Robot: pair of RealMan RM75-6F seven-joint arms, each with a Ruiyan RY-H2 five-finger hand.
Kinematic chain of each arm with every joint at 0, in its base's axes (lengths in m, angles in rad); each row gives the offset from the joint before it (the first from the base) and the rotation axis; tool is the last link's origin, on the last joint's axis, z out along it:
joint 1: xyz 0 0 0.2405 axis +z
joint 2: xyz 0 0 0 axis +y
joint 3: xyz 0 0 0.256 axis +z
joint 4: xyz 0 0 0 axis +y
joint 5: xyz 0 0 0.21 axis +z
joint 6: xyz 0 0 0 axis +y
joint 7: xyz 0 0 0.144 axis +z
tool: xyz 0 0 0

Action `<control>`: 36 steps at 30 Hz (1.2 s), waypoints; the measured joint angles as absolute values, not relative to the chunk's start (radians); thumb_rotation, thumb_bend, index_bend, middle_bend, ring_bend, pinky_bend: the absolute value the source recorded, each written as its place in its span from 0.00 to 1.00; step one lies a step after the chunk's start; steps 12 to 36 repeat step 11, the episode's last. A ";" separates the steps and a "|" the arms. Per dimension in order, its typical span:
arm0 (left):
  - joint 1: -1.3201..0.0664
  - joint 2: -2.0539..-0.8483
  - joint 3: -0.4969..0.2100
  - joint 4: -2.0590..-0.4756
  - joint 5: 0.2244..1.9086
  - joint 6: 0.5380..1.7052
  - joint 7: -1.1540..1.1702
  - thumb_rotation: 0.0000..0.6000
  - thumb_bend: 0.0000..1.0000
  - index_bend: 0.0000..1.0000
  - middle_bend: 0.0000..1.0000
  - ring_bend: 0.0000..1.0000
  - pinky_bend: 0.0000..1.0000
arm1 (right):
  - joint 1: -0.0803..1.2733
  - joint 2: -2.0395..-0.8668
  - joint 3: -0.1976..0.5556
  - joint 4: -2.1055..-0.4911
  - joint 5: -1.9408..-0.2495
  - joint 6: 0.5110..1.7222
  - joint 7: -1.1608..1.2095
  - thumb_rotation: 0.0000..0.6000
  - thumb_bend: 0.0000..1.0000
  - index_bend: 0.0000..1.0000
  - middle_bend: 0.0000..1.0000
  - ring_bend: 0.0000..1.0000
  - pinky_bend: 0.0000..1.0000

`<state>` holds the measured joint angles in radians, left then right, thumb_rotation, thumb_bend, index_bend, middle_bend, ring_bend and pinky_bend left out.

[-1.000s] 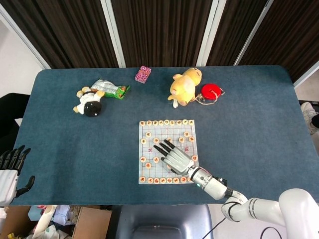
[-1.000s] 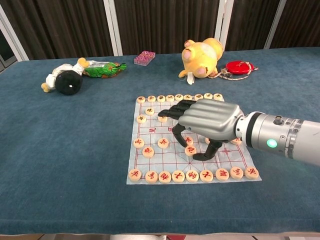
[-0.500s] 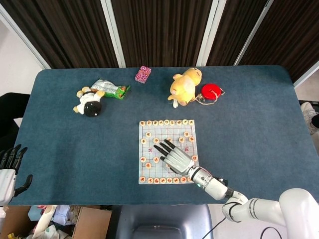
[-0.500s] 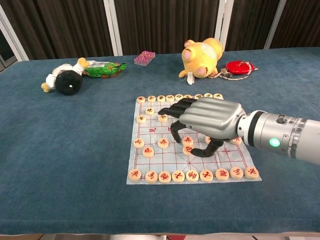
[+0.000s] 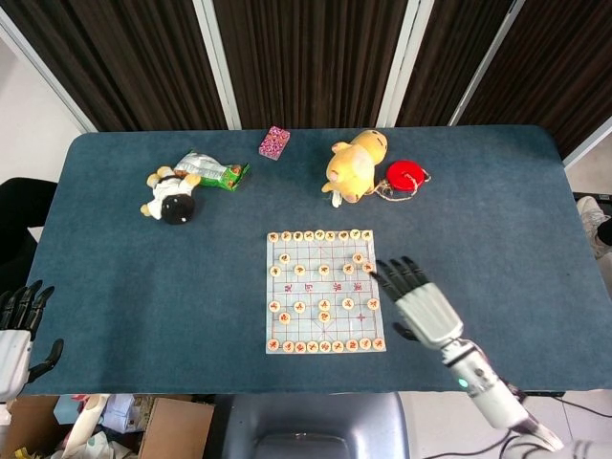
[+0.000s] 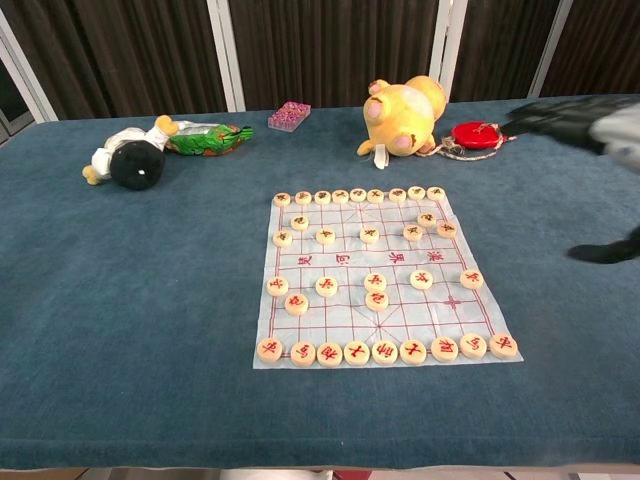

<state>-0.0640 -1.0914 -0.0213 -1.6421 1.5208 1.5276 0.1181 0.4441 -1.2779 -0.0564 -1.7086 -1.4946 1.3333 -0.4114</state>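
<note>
Right hand (image 5: 418, 298) hangs just off the right edge of the board (image 5: 324, 291), fingers spread, holding nothing; fingertips sit near the board's upper right pieces but whether they touch cannot be told. In the chest view only its dark fingertips (image 6: 548, 113) and thumb show at the right frame edge, blurred. Left hand (image 5: 19, 330) is at the far left, off the counter (image 5: 143, 277) edge, fingers apart, empty.

Board lies flat, mid-counter, slightly toward the near edge. Round pieces (image 6: 375, 283) fill a row along its far edge and a row along its near edge, with others scattered between; two pieces touch near the centre.

Far side of the counter: yellow plush (image 5: 352, 166) lying behind the board, red disc (image 5: 405, 176) with cord just beside it on the right. Small pink box (image 5: 274, 142) left of the plush, near the far edge. Further left, a doll (image 5: 170, 197) with a dark head lies on its side, touching a green packet (image 5: 218, 172). Dark curtains behind the counter.
</note>
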 measured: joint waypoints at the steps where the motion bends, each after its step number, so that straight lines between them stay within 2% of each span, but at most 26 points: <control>1: -0.062 -1.093 -0.020 -1.643 1.526 1.533 0.125 1.00 0.37 0.00 0.00 0.00 0.02 | 0.407 -1.259 -0.065 -1.720 -1.488 1.377 -0.408 1.00 0.31 0.00 0.00 0.00 0.00; 5: -0.058 -1.102 -0.018 -1.647 1.535 1.542 0.146 1.00 0.37 0.00 0.00 0.00 0.02 | 0.234 -1.217 -0.087 -1.709 -1.444 1.567 -0.350 1.00 0.30 0.00 0.00 0.00 0.00; 8: -0.061 -1.105 -0.017 -1.648 1.536 1.533 0.154 1.00 0.38 0.00 0.00 0.00 0.02 | 0.165 -1.199 -0.082 -1.685 -1.415 1.621 -0.279 1.00 0.30 0.00 0.00 0.00 0.00; 36: -0.066 -1.106 -0.016 -1.651 1.531 1.517 0.161 1.00 0.37 0.00 0.00 0.00 0.02 | 0.152 -1.190 -0.069 -1.664 -1.415 1.627 -0.244 1.00 0.30 0.00 0.00 0.00 0.00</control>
